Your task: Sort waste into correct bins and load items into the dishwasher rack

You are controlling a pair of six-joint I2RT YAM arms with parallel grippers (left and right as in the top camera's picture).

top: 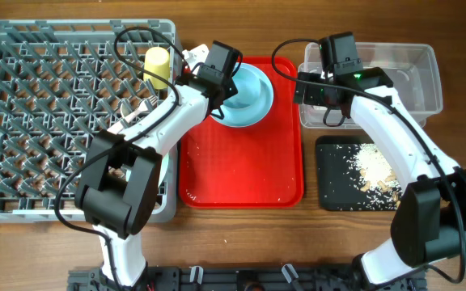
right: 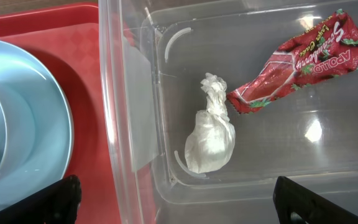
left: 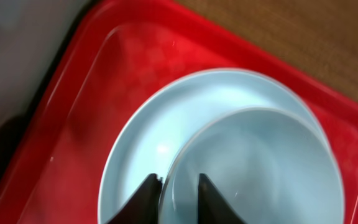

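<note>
My left gripper point(top: 217, 85) point(left: 179, 178) is shut on the rim of the pale green bowl point(top: 231, 109) point(left: 266, 168), with one finger inside it and one outside. The bowl rests off-centre on the light blue plate point(top: 259, 95) point(left: 145, 137) point(right: 36, 112). My right gripper point(top: 324, 87) point(right: 179, 202) is open and empty over the left wall of the clear tub point(top: 427, 81) point(right: 135, 93). The tub holds the white tissue point(right: 210, 134) and the red wrapper point(right: 300, 59). The yellow cup point(top: 158, 66) stands in the grey rack point(top: 23, 121). Rice scraps point(top: 374, 170) lie in the black tray point(top: 330, 186). I cannot make out the fork and spoon.
The plate and bowl sit at the far end of the flat red serving tray point(top: 241, 170) point(left: 73, 112) point(right: 48, 25), between the rack and the tub. A few crumbs lie on the red tray's near edge and on the table in front of it.
</note>
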